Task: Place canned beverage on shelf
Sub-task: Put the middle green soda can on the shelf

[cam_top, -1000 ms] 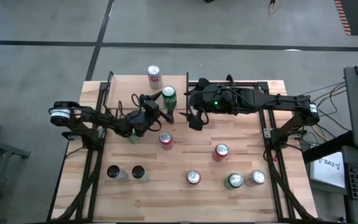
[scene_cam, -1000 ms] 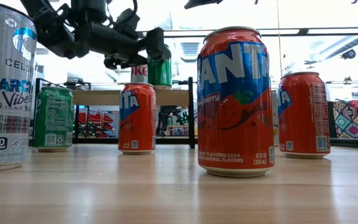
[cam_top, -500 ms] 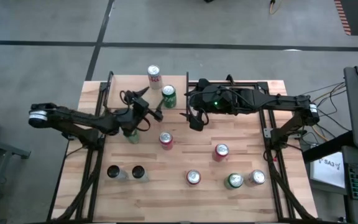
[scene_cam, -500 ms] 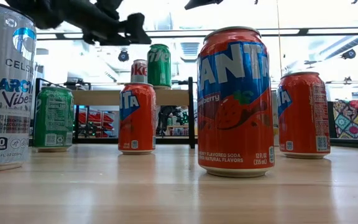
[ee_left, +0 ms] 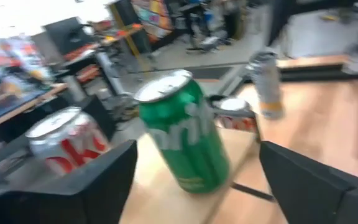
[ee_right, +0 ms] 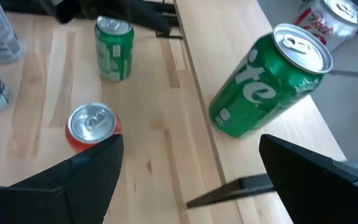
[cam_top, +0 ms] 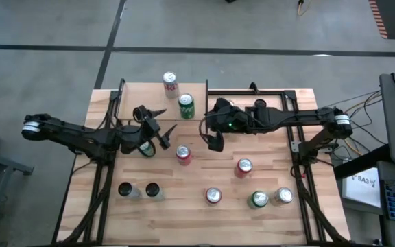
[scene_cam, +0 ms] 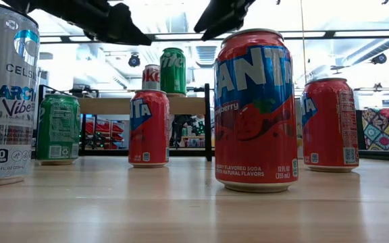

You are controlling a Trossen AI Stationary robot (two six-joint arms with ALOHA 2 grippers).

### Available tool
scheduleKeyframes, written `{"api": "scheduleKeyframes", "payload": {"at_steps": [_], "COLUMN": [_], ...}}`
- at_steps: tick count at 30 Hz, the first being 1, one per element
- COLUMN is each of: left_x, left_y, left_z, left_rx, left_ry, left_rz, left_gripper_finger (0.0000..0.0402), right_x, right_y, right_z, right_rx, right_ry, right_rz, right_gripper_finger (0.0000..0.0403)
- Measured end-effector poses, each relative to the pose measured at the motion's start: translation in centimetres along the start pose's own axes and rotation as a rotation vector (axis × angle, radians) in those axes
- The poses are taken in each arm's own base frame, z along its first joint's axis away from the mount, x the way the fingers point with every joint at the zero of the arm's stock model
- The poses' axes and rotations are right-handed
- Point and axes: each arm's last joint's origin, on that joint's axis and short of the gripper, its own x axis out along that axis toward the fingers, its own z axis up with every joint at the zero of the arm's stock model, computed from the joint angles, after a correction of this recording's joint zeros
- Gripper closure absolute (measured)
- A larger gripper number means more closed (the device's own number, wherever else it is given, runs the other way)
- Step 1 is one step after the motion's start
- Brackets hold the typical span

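The left pincer hangs wide and empty over the bench, near its left edge. On the shelf at the bench's far edge stands the green can beside a red-and-white can. The right pincer, also wide and empty, hovers just right of the shelf.

Overhead looking down, low table-level, both wrist views sharing green can
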Motion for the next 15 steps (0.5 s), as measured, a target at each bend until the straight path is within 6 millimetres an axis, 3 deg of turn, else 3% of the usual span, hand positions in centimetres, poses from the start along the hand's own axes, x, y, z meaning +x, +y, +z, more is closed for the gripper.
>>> {"api": "scheduleKeyframes", "payload": {"at_steps": [4,7,12,14,15], "left_x": [-0.1,0.1,0.6,0.8,0.9], "left_y": [-0.2,-0.4,-1.0,-1.1,-1.0], "left_z": [-0.3,-0.5,-1.2,-1.3,-1.3], "left_rx": [0.053,0.102,0.228,0.249,0.257], "left_ry": [0.016,0.028,0.058,0.065,0.067], "left_rz": [-0.075,-0.083,-0.093,-0.090,-0.085], "left_gripper_finger": [0.0163,0.0235,0.0380,0.0388,0.0390], "right_x": [1.0,1.6,2.4,2.5,2.6], "right_y": [0.3,0.4,0.5,0.6,0.6], "right_z": [-1.0,-1.6,-2.7,-2.9,-2.9], "right_rx": [-0.042,-0.068,-0.087,-0.089,-0.099], "right_ry": [-0.014,-0.027,-0.027,-0.036,-0.044], "right_rz": [-0.004,-0.008,0.009,0.011,0.008], "right_gripper_finger": [0.0074,0.0125,0.0269,0.0349,0.0370]}}
